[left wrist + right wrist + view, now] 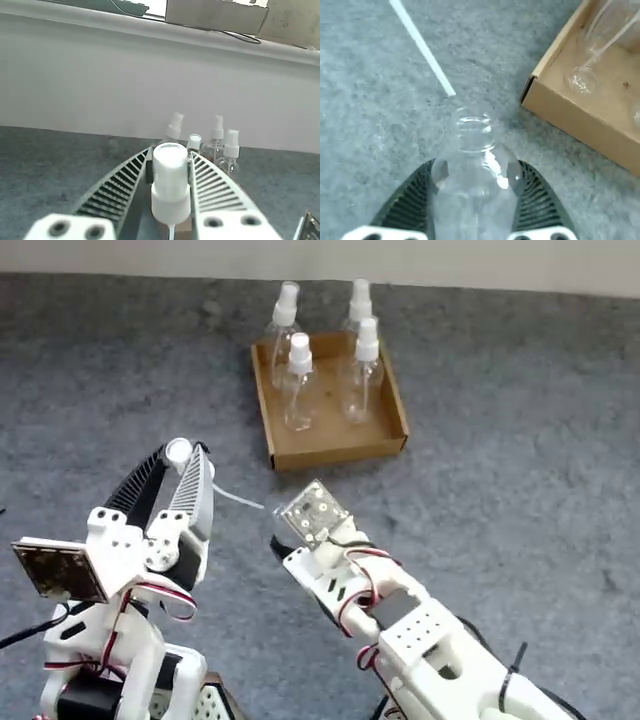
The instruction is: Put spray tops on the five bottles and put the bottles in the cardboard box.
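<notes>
High view: my left gripper (186, 458), raised, pinches a spray top (178, 450); my right gripper (476, 167), held low, clasps an uncapped bottle (472, 195), its base cut off.

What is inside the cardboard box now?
Two bottles with spray tops stand upright inside the cardboard box. Two more stand at its far wall; their bases are hidden, so inside or behind is unclear.
</notes>
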